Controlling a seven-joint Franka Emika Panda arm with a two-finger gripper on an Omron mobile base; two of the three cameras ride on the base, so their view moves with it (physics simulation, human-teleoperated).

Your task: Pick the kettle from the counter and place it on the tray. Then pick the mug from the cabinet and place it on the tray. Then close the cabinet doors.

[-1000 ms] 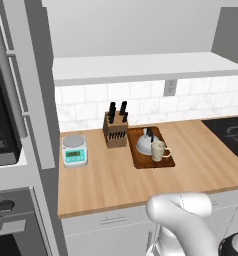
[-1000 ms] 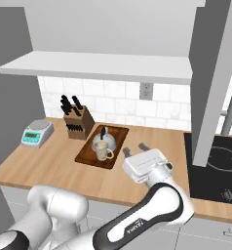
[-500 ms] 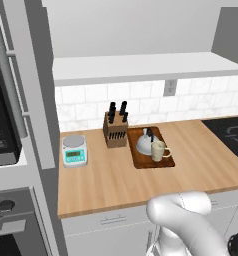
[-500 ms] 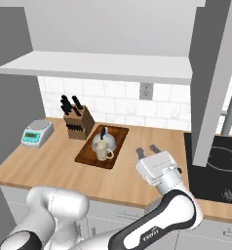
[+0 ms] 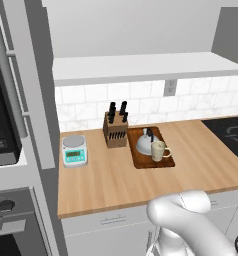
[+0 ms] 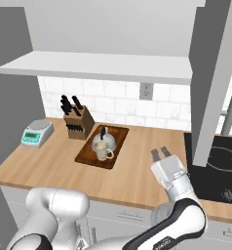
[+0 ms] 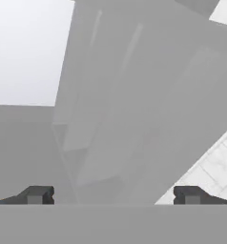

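The silver-grey kettle and the cream mug both sit on the dark wooden tray on the counter. Above them hangs the grey cabinet. Its right door swings out toward me, and its bar handle shows behind it. My gripper is open and empty. It points upward over the counter, right of the tray and just left of that door. The hand view faces grey panels.
A knife block stands left of the tray, and a teal-faced scale further left. A black cooktop lies at the right. The oven column rises at the far left.
My open gripper has moved to the right over the counter, away from the tray and closer to the right door. Kettle and mug have stayed in place.
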